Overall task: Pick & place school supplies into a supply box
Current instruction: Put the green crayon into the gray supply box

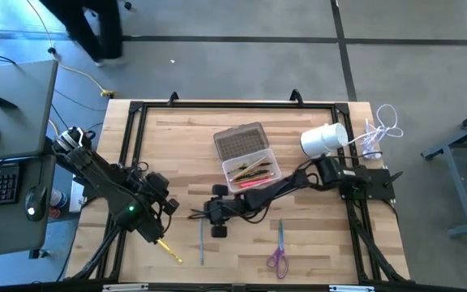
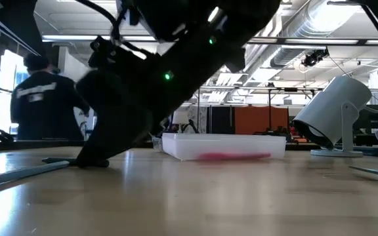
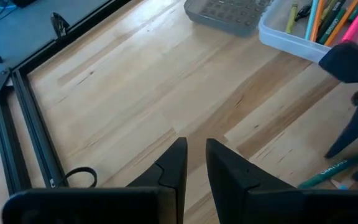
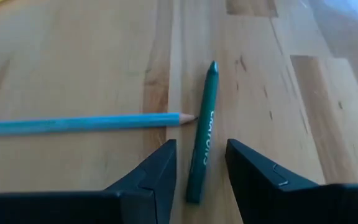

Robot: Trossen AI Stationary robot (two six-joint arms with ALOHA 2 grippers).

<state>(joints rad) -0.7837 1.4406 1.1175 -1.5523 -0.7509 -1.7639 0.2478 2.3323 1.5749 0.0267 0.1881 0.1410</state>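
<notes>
The clear supply box (image 1: 232, 169) stands open mid-table, its grey lid (image 1: 239, 142) lying flat behind it, with several pens (image 1: 254, 172) inside. My right gripper (image 4: 199, 144) is open, low over the table near the box's front. Its fingers stand on either side of a green crayon (image 4: 205, 134) that lies flat on the wood. A blue pencil (image 4: 86, 124) lies with its tip beside the crayon. A yellow pencil (image 1: 169, 250) and purple-handled scissors (image 1: 278, 255) lie near the front edge. My left gripper (image 3: 196, 149) hovers at the left, slightly open and holding nothing.
A white cylindrical object (image 1: 324, 139) and a white cable bundle (image 1: 383, 126) sit at the back right. A black frame rail (image 3: 33, 124) runs around the table. Bare wood lies left of the box. A person (image 2: 41, 98) stands in the room beyond.
</notes>
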